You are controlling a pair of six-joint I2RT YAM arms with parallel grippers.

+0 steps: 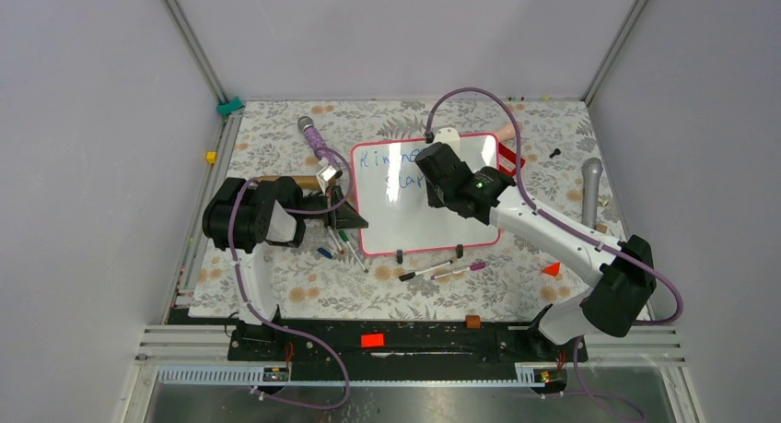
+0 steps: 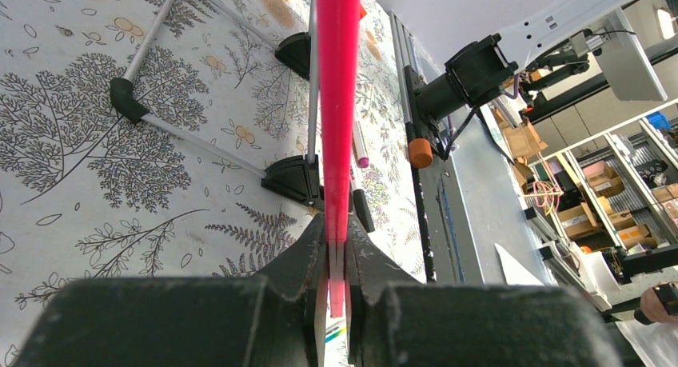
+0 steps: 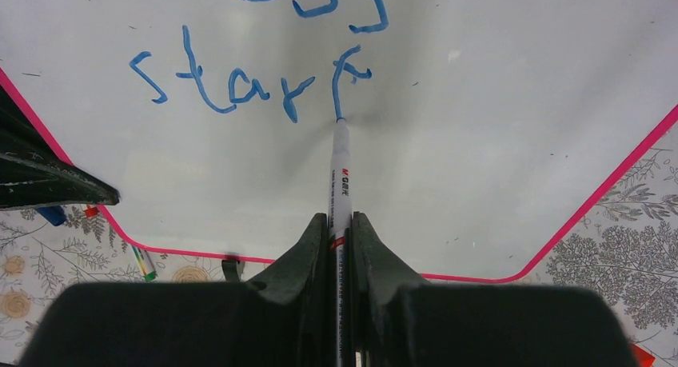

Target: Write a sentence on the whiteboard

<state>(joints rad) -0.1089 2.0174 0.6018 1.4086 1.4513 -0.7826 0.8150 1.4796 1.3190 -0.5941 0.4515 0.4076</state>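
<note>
The whiteboard (image 1: pixel 405 222) lies in the middle of the floral table, white with a pink rim, and has blue writing in two lines across its top. My right gripper (image 1: pixel 427 169) hovers over its upper part, shut on a white marker (image 3: pixel 340 171). The marker's tip touches the whiteboard (image 3: pixel 488 143) at the foot of the last letter of "start" (image 3: pixel 240 83). My left gripper (image 1: pixel 355 223) is at the board's lower left edge. In the left wrist view the pink rim (image 2: pixel 337 103) runs edge-on into the left gripper (image 2: pixel 337 241), whose jaws are shut on it.
Two loose markers (image 1: pixel 442 270) lie just in front of the board, and several more (image 1: pixel 339 242) by its left edge. A purple microphone (image 1: pixel 316 139) lies at the back left, a grey one (image 1: pixel 590 189) at the right. Black clip feet (image 1: pixel 399 255) stick out at the board's front rim.
</note>
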